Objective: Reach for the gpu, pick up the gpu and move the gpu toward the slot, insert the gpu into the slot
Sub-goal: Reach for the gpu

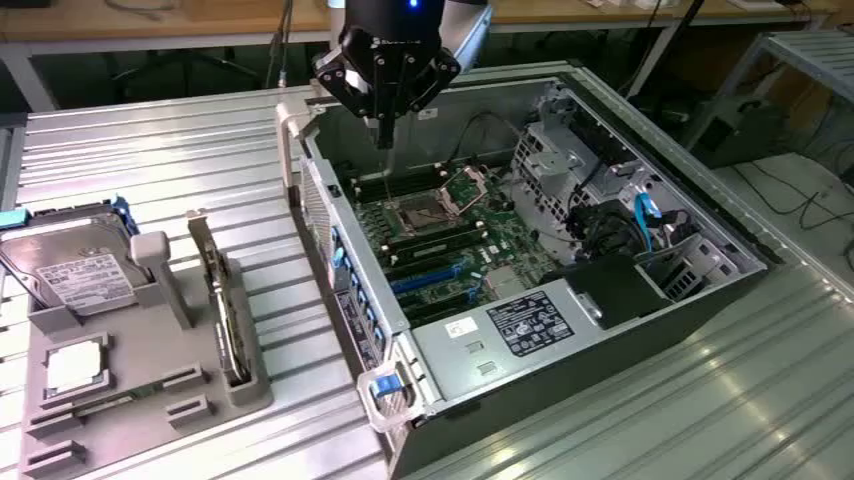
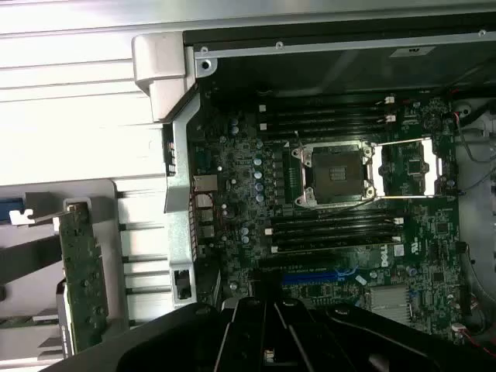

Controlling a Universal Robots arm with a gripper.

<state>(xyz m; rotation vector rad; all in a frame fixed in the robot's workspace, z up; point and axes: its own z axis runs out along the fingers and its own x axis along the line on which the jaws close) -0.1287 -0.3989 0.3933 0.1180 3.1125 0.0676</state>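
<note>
Pincer [image 1: 384,137] pressed together, holding nothing, touching nothing. Arm points straight down over open case [image 1: 627,330], pincer poised above motherboard [image 1: 461,235] near processor socket [image 1: 424,212]. Gpu [image 1: 222,300] stands on edge in grey holder [image 1: 120,405] on counter [image 1: 160,150], at exterior view's left, well apart from pincer (hard drive [image 1: 74,265] sits in same holder). Blue slot [image 1: 434,275] lies on motherboard inside case.

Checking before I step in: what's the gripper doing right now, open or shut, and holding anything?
Gripper: shut, holding nothing; the gpu stands apart from it.
</note>
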